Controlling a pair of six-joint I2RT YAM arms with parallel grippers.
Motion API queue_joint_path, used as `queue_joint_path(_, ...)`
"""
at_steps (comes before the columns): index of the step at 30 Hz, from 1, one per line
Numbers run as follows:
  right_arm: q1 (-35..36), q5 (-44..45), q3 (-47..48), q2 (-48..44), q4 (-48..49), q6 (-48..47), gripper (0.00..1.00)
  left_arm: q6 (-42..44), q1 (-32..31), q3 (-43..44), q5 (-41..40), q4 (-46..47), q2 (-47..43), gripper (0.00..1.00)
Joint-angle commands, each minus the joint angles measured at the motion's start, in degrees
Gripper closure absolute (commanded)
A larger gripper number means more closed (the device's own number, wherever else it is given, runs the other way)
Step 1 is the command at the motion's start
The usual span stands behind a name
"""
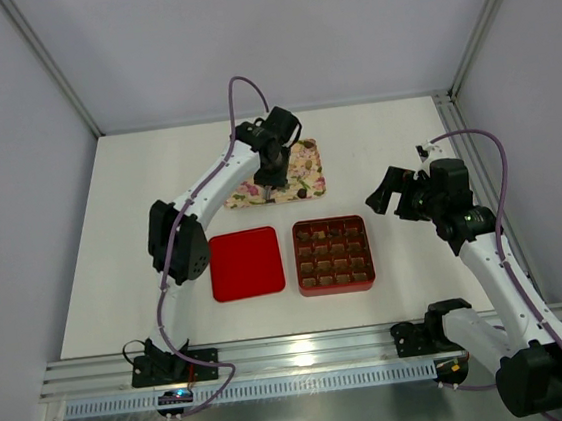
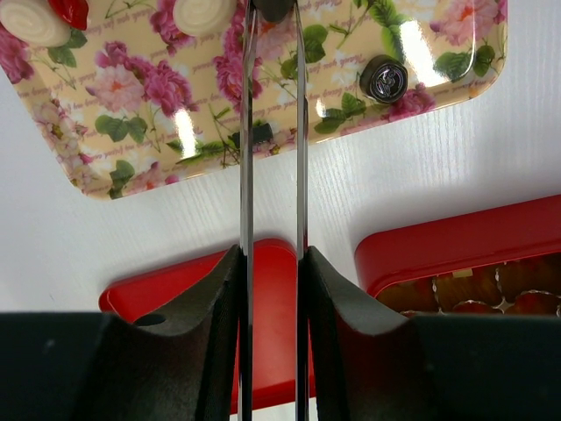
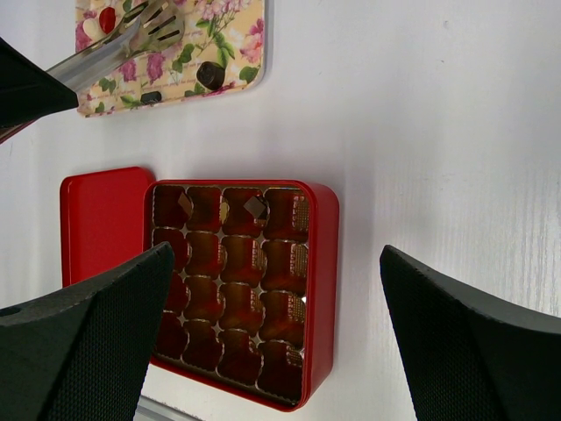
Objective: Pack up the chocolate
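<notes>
The chocolate [image 2: 383, 79] looks light, brittle; I'd nip its sides softly; left gripper [image 2: 272, 256] clamps tongs [image 2: 246, 132]; right gripper [image 3: 277, 254] gapes

Red box [image 1: 371, 251], red lid [image 1: 245, 263], cream tray [image 1: 306, 158] patterned with pink roses, dark chocolate [image 3: 210, 74]

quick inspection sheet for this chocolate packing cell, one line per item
surface: white table
job's things: a few chocolates on the flowered tray; red box holds two pieces in its top row, and most visible cells are empty
clutter: red lid beside the box
grippers: left gripper over the tray, holding tongs; right gripper open, empty
cables: purple cable looped off each arm
surroundings: white walls, aluminium rail
</notes>
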Motion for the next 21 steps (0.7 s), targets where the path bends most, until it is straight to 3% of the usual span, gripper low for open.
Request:
queue_joint_path(1, 0.04, -0.53, 0.73, 0.04, 1.47, -0.82, 0.00, 0.75, 0.38, 0.58, -0.73, 0.82, -0.19, 0.71)
queue_joint_path(8, 0.04, -0.44, 0.73, 0.04, 1.47, -0.90, 0.00, 1.02, 0.38, 2.42, -1.43, -0.76, -1.95, 0.76)
queue_joint_path(21, 0.04, -0.44, 0.73, 0.39, 1.73, -0.73, 0.00, 1.02, -0.49, -0.56, -0.46, -1.73, -8.98, 0.77)
